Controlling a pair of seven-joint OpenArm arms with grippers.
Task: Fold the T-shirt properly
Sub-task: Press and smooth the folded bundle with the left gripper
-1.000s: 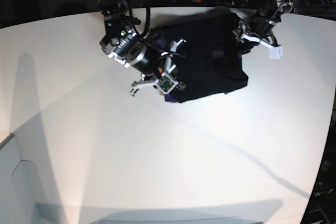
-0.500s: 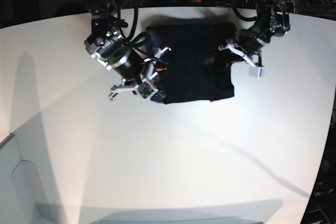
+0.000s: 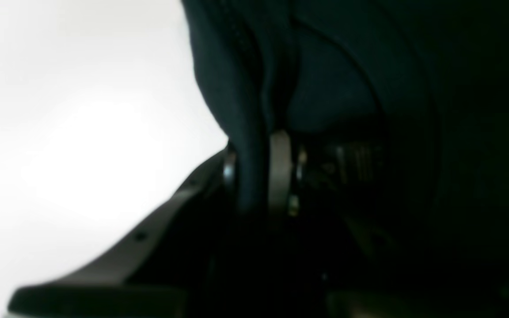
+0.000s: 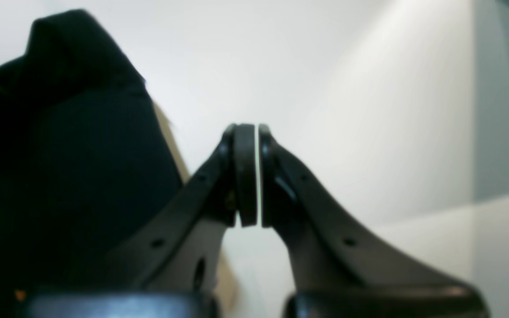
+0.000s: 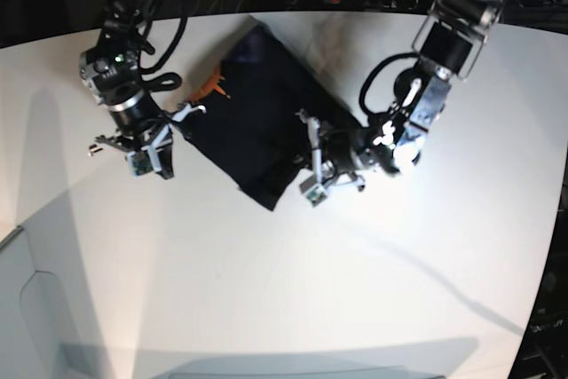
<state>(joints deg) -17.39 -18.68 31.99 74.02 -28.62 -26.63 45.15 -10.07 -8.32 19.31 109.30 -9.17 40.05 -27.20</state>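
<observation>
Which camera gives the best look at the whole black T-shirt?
The base view: the T-shirt lies there as a complete folded bundle on the table. The left wrist view shows only dark cloth clamped in the left pincer; the right wrist view shows one edge.

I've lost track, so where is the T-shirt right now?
In the base view the T-shirt lies on the white table's far middle, between the shut right gripper and the left gripper clamping its edge.

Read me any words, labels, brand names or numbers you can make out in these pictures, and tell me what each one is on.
No readable text anywhere.
The T-shirt: an orange print shows at one edge, too small to read.
The wrist views are blurred and show no writing.
</observation>
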